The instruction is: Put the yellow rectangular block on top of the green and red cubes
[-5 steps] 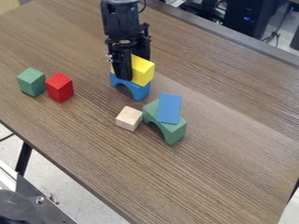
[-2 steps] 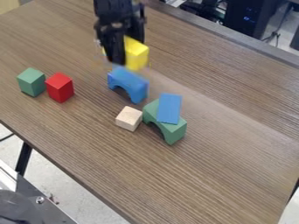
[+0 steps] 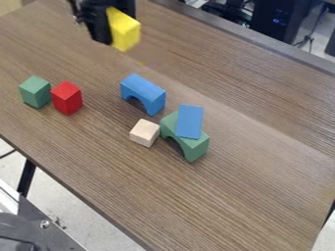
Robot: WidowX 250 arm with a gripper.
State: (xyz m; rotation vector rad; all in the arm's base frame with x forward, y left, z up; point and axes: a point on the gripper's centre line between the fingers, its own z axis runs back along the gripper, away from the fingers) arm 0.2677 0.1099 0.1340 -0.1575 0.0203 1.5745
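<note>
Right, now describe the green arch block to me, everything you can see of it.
The green arch block is a muted, matte green and looks like painted wood. It has flat faces, straight edges and a rounded cut-out underneath, and it stands on the table with the opening down. A flat blue block lies across its top, covering part of it. A plain wooden cube sits right beside one end; whether they touch, I can't tell.

The view's top edge cuts off the gripper (image 3: pixel 114 30), which conceals part of the yellow block (image 3: pixel 126 30). The flat blue block (image 3: pixel 190 121) covers part of the green arch's (image 3: pixel 195 146) upper surface.
</note>
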